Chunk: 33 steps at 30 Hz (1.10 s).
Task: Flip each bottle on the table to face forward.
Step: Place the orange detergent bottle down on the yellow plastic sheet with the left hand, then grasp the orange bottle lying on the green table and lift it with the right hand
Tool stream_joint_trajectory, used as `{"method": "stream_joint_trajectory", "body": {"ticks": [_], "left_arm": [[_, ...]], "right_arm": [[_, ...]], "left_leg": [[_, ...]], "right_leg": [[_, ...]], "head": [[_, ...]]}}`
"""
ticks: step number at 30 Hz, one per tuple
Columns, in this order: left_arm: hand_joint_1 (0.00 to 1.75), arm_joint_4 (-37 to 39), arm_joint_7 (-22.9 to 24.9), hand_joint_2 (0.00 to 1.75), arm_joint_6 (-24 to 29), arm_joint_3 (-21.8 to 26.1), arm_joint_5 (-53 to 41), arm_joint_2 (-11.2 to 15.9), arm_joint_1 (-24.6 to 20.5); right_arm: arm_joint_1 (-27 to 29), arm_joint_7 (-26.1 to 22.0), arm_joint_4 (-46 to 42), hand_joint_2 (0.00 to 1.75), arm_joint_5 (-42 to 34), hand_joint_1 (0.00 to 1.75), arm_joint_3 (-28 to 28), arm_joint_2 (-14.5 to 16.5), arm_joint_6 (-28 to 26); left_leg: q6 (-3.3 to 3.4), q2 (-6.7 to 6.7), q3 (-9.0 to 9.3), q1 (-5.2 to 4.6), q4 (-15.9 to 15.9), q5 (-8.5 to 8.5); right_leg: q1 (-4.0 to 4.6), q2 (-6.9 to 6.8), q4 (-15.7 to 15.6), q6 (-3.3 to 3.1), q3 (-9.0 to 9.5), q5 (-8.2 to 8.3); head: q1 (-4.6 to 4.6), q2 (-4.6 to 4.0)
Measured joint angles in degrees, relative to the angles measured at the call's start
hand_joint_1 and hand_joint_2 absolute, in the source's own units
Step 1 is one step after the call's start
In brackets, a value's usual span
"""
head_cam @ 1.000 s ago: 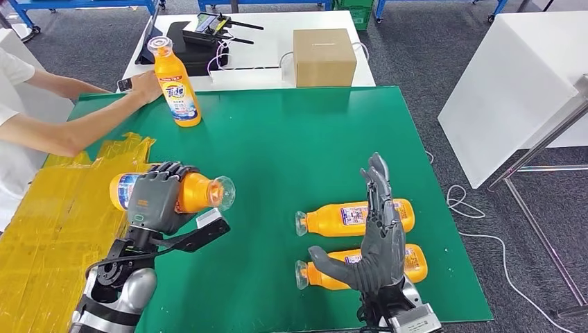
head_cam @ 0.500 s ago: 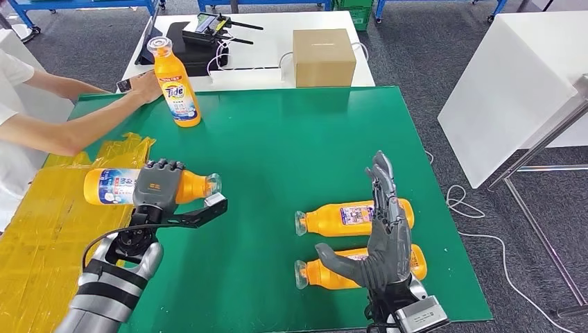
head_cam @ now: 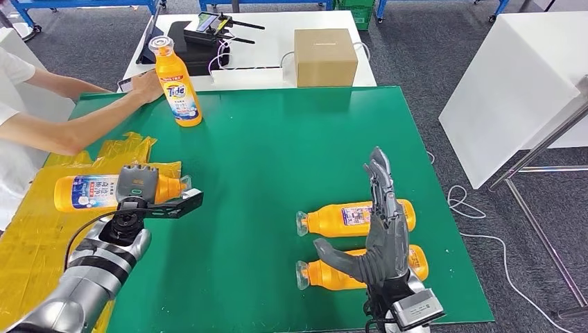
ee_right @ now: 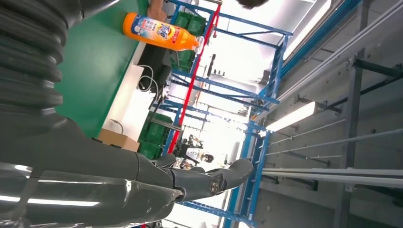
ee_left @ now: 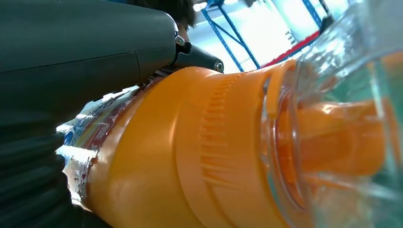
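This is looking like a lab or workshop: blue steel racking (ee_right: pixel 266 118) is lining the grey-floored hall, green crates (ee_right: pixel 157 135) are probably stacked beneath, and a remote controller (head_cam: pixel 213 25) is lying on a white bench (head_cam: pixel 277 52).

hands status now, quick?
Left hand: holds an orange bottle sideways.
Right hand: open, holding nothing.

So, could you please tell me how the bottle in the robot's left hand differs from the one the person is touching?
The held bottle lies sideways in the left hand over the yellow sheet; the far bottle stands upright on the green mat. The held bottle's cap points right; the far bottle's cap points up. The far bottle shows a Tide logo. Both are orange with clear caps.
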Motion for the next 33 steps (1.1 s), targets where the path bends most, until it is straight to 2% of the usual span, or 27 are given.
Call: {"method": "stream_joint_trajectory", "body": {"ticks": [3, 7, 10, 11, 14, 15, 21, 33], "left_arm": [[1.75, 3.8, -1.7, 1.75, 0.6, 1.5, 0.4, 0.1, -1.2], [1.57, 7.2, -5.5, 1.75, 1.8, 4.3, 2.3, 0.0, -1.9], [1.57, 8.5, -8.0, 1.75, 3.3, 5.9, 3.0, -0.2, -1.8], [1.27, 8.8, -8.4, 1.75, 3.7, 6.3, 3.1, -0.3, -1.8], [0.09, 9.4, -8.8, 1.75, 4.3, 7.1, 3.2, -0.6, -1.8], [0.0, 9.5, -9.1, 1.75, 4.3, 7.4, 3.5, -0.7, -1.9], [0.0, 9.8, -14.0, 1.75, 4.4, 10.0, 7.8, -1.7, -1.6], [0.0, 8.8, -14.9, 1.75, 6.4, 13.4, 10.7, -2.6, -0.1]], "right_arm": [[-0.1, 0.2, 0.2, 1.75, 0.0, 0.0, 0.0, 0.1, -0.1], [-0.2, 0.5, 0.5, 1.75, -0.1, 0.0, -0.1, 0.2, -0.2], [-0.2, 0.5, 0.7, 1.75, -0.1, 0.0, -0.1, 0.2, -0.3], [-0.3, 0.5, 0.7, 1.75, -0.1, 0.0, -0.1, 0.2, -0.3], [-0.3, 0.5, 0.9, 1.75, -0.1, 0.0, -0.1, 0.2, -0.3], [-0.3, 0.5, 0.9, 1.75, -0.1, 0.0, -0.1, 0.2, -0.3], [-0.3, 0.7, 1.0, 1.75, -0.4, 0.0, -0.1, 0.2, -0.5], [-0.3, 0.7, 1.8, 1.75, -0.8, 0.0, -0.2, 0.2, -0.9]], "left_leg": [[0.0, 0.0, 0.01, 0.01, 0.0, 0.0], [0.0, 0.01, 0.01, 0.01, 0.0, 0.0], [0.0, 0.0, -0.01, 0.01, 0.0, 0.0], [0.0, 0.0, -0.01, 0.01, 0.0, 0.0], [0.0, 0.0, -0.01, 0.0, 0.0, 0.0], [0.0, 0.0, 0.0, -0.01, 0.0, 0.0], [0.0, -0.05, 0.02, -0.01, 0.0, 0.0], [0.0, -0.06, 0.1, -0.01, 0.0, 0.0]], "right_leg": [[0.0, 0.0, 0.0, 0.0, 0.0, 0.0], [0.02, 0.0, 0.0, 0.0, -0.01, 0.0], [0.01, -0.01, 0.0, 0.0, -0.01, -0.01], [0.01, -0.01, 0.0, 0.0, -0.01, -0.01], [-0.01, -0.01, 0.0, 0.0, 0.0, -0.01], [-0.02, -0.01, 0.0, 0.0, 0.0, 0.0], [-0.03, -0.05, 0.0, 0.0, 0.03, 0.0], [-0.03, -0.06, 0.0, 0.0, 0.11, 0.0]], "head": [[0.0, 0.0], [0.01, 0.0], [0.02, 0.0], [0.02, 0.0], [0.01, 0.0], [0.01, 0.0], [0.0, 0.0], [0.01, 0.0]]}}
